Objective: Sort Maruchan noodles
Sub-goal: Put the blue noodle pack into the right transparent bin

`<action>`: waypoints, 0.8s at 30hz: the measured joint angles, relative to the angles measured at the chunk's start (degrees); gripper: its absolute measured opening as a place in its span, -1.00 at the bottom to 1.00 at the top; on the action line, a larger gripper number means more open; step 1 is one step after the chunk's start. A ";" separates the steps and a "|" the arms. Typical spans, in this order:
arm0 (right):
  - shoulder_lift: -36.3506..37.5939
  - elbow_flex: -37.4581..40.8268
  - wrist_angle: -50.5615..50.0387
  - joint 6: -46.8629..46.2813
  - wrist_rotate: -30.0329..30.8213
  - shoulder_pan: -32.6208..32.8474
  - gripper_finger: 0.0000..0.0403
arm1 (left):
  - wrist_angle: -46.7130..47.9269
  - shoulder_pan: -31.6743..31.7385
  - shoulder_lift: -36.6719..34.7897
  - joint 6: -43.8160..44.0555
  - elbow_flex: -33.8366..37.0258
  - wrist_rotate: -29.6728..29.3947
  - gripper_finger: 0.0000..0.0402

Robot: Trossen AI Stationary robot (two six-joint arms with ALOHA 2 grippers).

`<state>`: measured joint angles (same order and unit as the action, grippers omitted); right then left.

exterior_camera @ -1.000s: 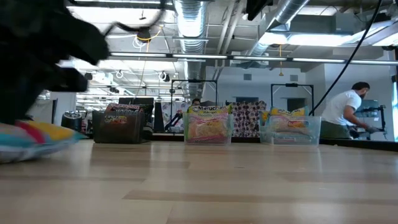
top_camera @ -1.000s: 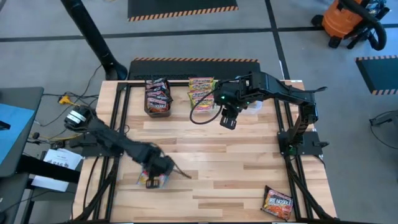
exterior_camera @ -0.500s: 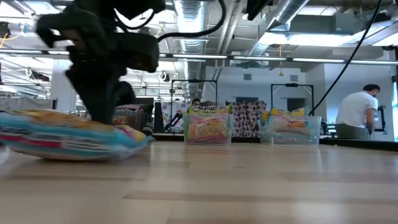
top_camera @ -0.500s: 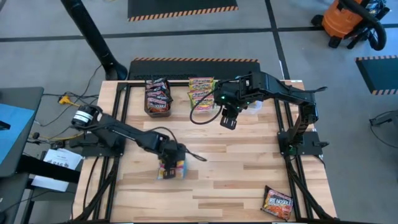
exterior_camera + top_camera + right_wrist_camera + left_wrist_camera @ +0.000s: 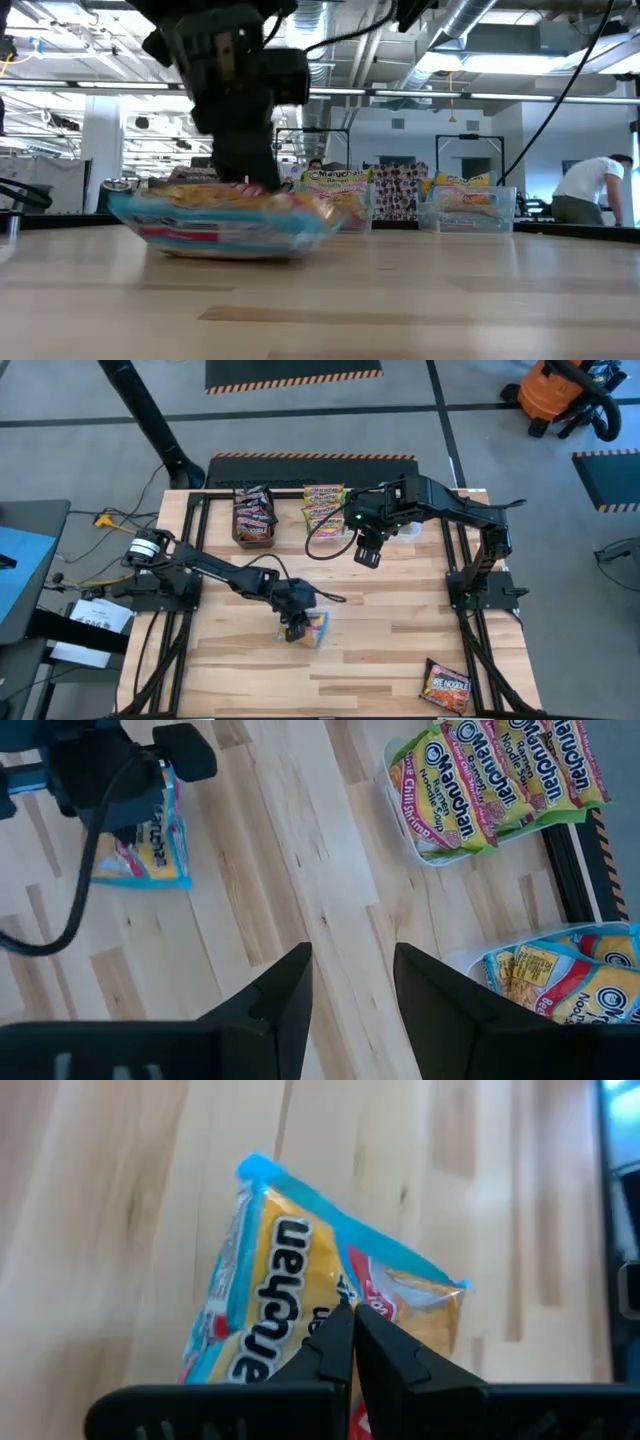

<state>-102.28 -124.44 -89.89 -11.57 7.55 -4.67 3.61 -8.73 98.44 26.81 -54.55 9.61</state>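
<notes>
Since the earlier frame, the left claw (image 5: 298, 628) has carried a blue-and-yellow noodle packet (image 5: 314, 628) from the table's (image 5: 400, 650) left edge toward its middle. Its fingers (image 5: 335, 1342) are pressed together, pinching the packet, which lies flat on the wood beneath the claw. The right claw (image 5: 366, 553) hangs spread apart, well away, just beside three tubs (image 5: 400, 810) of sorted packets. One dark packet (image 5: 447, 686) lies apart from both claws.
</notes>
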 joint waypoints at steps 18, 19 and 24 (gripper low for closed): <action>-0.02 0.00 -0.09 -2.05 -0.47 1.27 -0.17 | 11.53 -0.51 -15.54 -0.61 -6.75 0.00 -1.00; -0.02 0.00 -0.12 -2.05 -0.57 1.59 -0.15 | 11.69 -0.65 -16.97 -0.63 -6.79 -0.02 -1.00; -0.16 0.00 -0.10 -2.05 -0.63 3.30 -0.04 | 12.83 -1.62 -24.72 -0.63 -6.77 -4.47 -1.00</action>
<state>-102.43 -124.44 -89.99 -13.63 6.92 -1.37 16.44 -10.35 73.71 26.18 -61.32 5.14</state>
